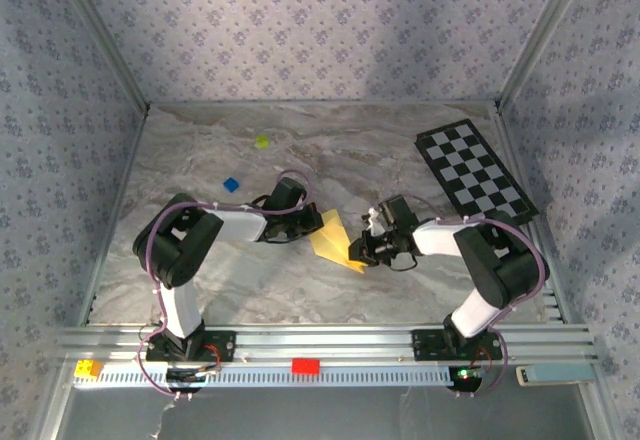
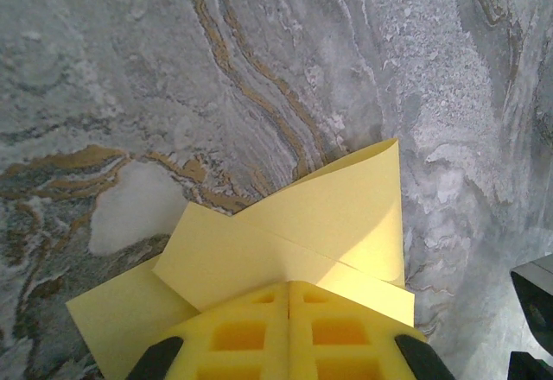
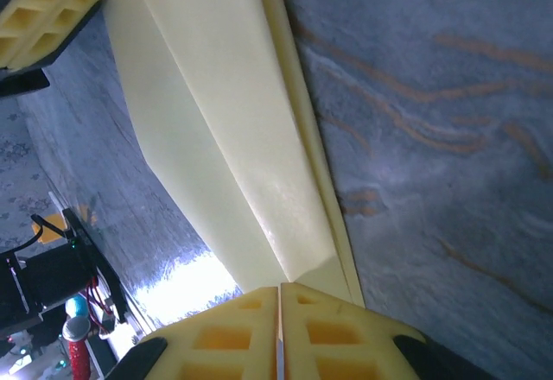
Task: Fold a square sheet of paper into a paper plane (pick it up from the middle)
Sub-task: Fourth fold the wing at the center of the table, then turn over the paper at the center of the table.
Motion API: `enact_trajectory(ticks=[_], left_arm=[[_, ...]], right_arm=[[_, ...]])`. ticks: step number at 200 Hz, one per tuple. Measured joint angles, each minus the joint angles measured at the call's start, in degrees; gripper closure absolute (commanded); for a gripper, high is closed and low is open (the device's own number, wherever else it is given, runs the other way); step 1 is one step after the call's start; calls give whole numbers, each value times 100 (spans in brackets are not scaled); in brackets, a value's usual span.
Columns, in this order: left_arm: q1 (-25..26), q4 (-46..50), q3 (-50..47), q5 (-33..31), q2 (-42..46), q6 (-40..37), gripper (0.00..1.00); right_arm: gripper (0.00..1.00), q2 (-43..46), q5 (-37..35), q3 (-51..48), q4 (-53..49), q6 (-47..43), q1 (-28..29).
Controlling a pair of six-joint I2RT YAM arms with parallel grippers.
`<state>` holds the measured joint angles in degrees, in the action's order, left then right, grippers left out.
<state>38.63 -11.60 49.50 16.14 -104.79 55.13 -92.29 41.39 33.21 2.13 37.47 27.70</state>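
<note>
Paper (image 1: 332, 237): part-folded yellow piece, low at the table (image 1: 250, 290), spanning between the two grippers.
Long axis: runs diagonally back from the left jaws toward the right jaws.
Left gripper (image 2: 289, 289): jaws together, clamped on one end.
Right gripper (image 3: 278, 292): jaws slightly open at the opposite end.
Nearer arm: neither, as both touch it.

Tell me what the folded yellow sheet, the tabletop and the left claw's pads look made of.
The yellow sheet: thin matte paper, holding sharp creases. The tabletop: grey marble look with tan veins and a slight sheen; whether it is stone or printed laminate, I cannot tell. The left claw pads: matte yellow plastic or rubber, moulded with square pockets.
</note>
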Motion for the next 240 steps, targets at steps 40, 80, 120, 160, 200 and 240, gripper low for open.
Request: enact_trajectory(ticks=[40,80,120,160,200,240], left_arm=[[0,0,0,4,0,0,100],[0,-24,-13,17,0,7,100],[0,-9,-20,61,0,42,100],[-4,136,52,98,0,42,100],[-4,291,120,103,-2,31,100],[-4,297,122,114,-2,26,100]], right_arm=[[89,439,-192,20,-490,22,-11],[89,1021,-857,393,-1331,433,-46],[88,1862,-1432,614,-2011,881,-46],[87,2072,-1563,614,-2232,994,-142],[86,2065,-1646,704,-2389,929,-197],[70,2627,-1985,483,-2295,678,-199]])
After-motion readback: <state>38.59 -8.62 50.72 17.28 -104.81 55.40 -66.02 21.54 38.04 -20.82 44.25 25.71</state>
